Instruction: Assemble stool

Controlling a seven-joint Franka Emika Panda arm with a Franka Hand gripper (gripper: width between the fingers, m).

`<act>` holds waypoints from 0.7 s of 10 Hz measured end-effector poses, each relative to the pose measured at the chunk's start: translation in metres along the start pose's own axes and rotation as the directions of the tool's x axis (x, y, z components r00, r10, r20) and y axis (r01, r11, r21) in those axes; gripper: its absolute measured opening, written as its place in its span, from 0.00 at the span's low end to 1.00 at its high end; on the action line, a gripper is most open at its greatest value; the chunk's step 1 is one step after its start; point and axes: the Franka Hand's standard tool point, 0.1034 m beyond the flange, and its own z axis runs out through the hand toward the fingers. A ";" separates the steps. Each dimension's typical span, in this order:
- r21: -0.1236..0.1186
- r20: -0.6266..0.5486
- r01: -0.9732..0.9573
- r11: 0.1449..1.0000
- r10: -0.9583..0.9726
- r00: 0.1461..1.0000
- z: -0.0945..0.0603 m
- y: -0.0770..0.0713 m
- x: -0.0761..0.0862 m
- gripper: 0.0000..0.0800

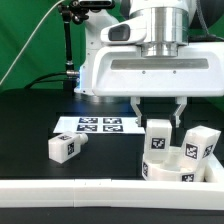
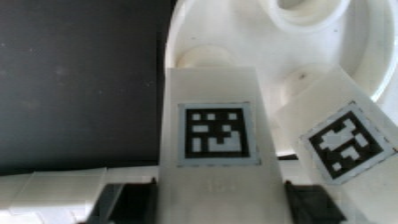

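The stool's round white seat (image 1: pixel 172 176) lies on the black table at the exterior view's right, against the rail. Two tagged legs stand upright on it: one (image 1: pixel 158 139) directly under my gripper (image 1: pixel 158 112), the other (image 1: pixel 201 146) just to its right. A third leg (image 1: pixel 63 148) lies loose on the table at the left. My gripper is closed, its fingers (image 1: pixel 137 108) gripping the top of the nearer leg. The wrist view looks down that leg (image 2: pixel 217 120) between the dark fingers (image 2: pixel 132 198), with the second leg (image 2: pixel 342 135) and the seat (image 2: pixel 267 35) beyond.
The marker board (image 1: pixel 95 125) lies flat on the table behind the loose leg. A long white rail (image 1: pixel 90 190) runs along the front edge. A black stand (image 1: pixel 68 45) and green backdrop are at the back left.
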 end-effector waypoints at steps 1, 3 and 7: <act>0.000 0.001 0.000 1.000 0.000 1.000 0.000 0.000 0.000 0.52; 0.001 0.000 -0.001 1.000 0.001 1.000 -0.001 0.000 0.001 0.80; 0.011 0.023 -0.014 1.000 0.013 1.000 -0.016 0.005 0.008 0.81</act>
